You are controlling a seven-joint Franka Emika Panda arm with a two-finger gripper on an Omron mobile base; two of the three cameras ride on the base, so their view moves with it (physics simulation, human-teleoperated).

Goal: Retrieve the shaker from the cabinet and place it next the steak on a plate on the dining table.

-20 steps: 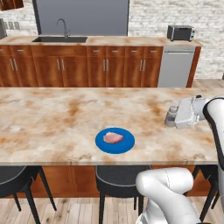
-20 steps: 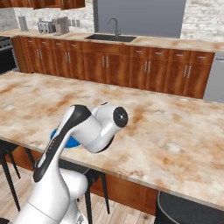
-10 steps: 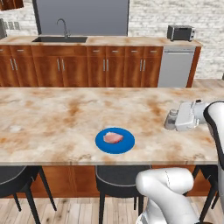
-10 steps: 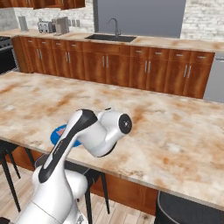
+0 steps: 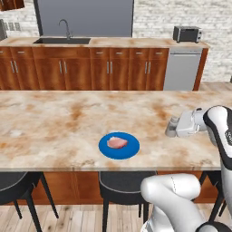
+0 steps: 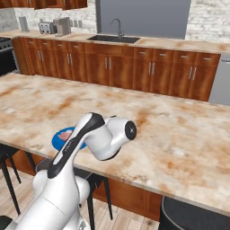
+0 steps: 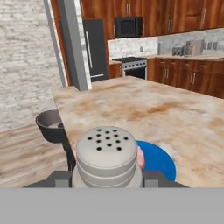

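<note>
1. The gripper (image 5: 171, 127) gripped the shaker (image 7: 106, 154) above the dining table (image 5: 54, 122), right of the plate (image 5: 119, 146).
2. Best carried level and set down beside the steak (image 5: 117, 142).

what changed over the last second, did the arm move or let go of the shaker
The gripper has slid slightly left along the dining table, toward the plate, while the forearm dropped lower in the right base view. It carries the shaker between its fingers and has not let go. The plate and the steak on it stayed where they were, and the base did not drive.
</note>
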